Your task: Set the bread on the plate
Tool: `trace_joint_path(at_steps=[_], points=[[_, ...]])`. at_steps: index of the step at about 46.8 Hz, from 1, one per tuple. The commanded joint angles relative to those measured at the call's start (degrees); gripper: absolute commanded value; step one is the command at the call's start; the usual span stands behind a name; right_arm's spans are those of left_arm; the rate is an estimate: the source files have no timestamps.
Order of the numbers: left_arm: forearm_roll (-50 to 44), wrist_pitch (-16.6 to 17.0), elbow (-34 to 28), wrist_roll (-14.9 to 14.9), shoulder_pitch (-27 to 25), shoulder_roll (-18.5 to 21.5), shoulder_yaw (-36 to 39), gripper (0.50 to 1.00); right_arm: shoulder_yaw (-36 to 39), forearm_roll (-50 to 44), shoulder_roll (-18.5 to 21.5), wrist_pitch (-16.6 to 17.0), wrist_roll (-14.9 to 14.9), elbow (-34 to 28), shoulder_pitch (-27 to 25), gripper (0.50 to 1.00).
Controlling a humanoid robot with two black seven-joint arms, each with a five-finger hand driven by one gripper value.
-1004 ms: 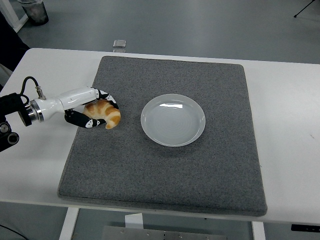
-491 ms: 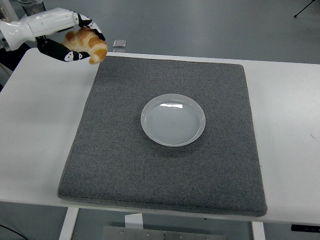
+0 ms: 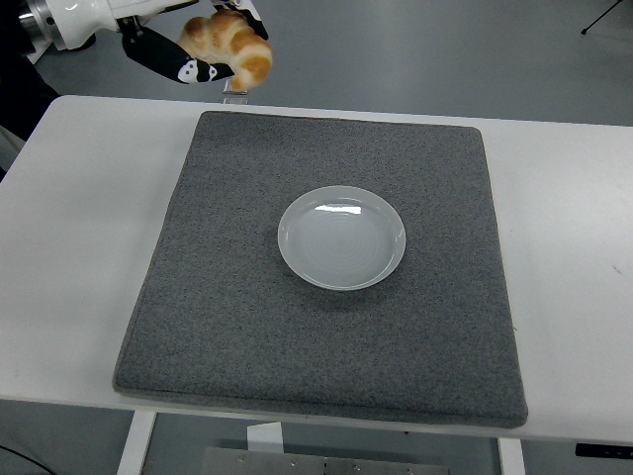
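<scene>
The bread is a golden croissant (image 3: 233,47), held high in the air at the picture's top left. My left hand (image 3: 203,49) is shut on it, black-and-white fingers (image 3: 188,69) curled under the crust. The hand hangs above the far left corner of the grey mat (image 3: 247,327), well left of and beyond the plate. The white plate (image 3: 341,237) lies empty at the middle of the mat. My right arm is out of view.
The grey mat covers most of the white table (image 3: 69,257). A small square object (image 3: 235,87) lies on the floor just beyond the table's far edge, partly hidden by the croissant. A dark bin stood at the top left earlier.
My left hand has lifted the croissant off the mat's left side, raised it high, and now carries it rightward along the far edge.
</scene>
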Motion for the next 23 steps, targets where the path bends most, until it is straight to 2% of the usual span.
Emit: trace_joint_path(at_steps=[1,9,23], points=[[0.09,-0.07,0.02,0.02,-0.81,-1.88,0.08,0.500,0.00,0.04,0.00,0.00,-0.01,0.01,0.00,0.952],[0.35,-0.16,0.02,0.11,-0.73,-4.96,0.61,0.500,0.00,0.05,0.00,0.00,-0.01,0.01,0.00,0.952],[1.84,0.80,0.38,0.81,0.15,-5.32,5.88,0.500,0.00,0.05,0.00,0.00,-0.01,0.01,0.00,0.952]])
